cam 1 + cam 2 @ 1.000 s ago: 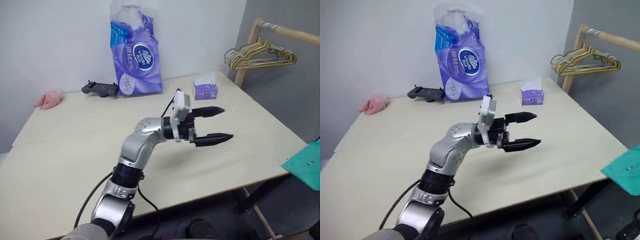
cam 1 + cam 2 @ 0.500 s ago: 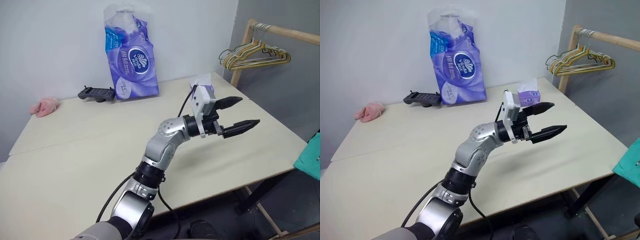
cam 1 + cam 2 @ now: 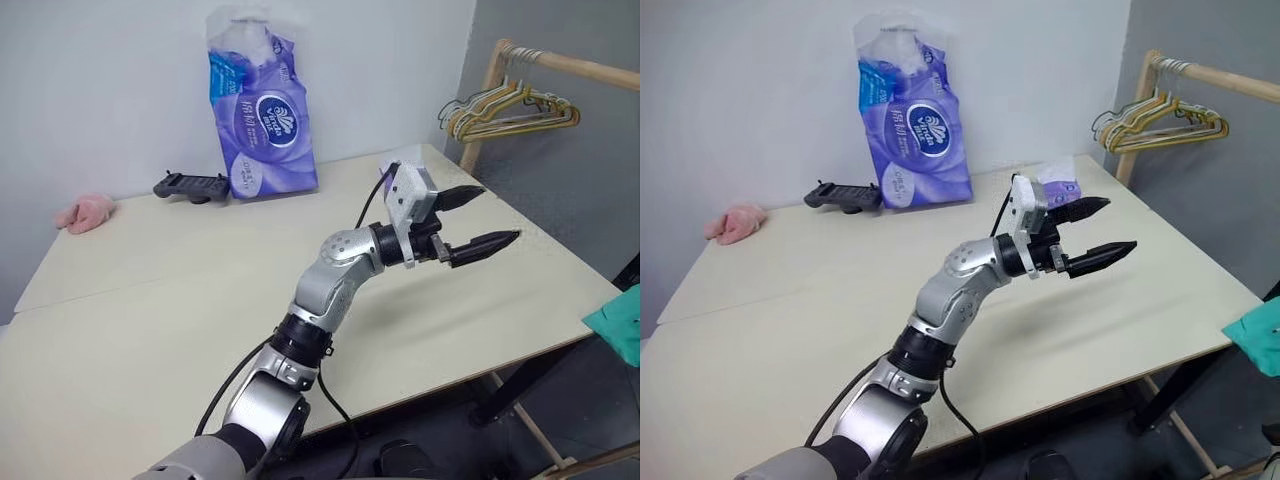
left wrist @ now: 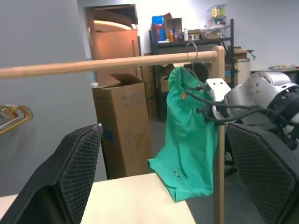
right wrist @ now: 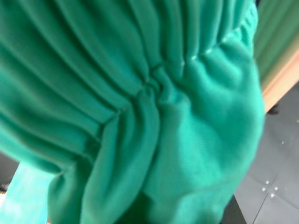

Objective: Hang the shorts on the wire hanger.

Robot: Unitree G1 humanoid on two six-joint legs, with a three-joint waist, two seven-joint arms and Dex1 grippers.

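Left gripper (image 3: 481, 227), black fingers spread and empty, now reaching farther right above the pale table (image 3: 150, 300); teal-green fabric shorts (image 4: 189, 135) pinched in the closed right gripper beside the wooden rail (image 4: 107, 64), hanging from it.

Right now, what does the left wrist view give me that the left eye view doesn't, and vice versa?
Left wrist view: the shorts hanging full length by the rail's end post, the right arm against them, a cardboard box and a shelf behind.
Left eye view: purple tissue pack, black controller, pink cloth.
Shared: wooden rail, table, open left pincer, and the shorts, just a corner in the left eye view.
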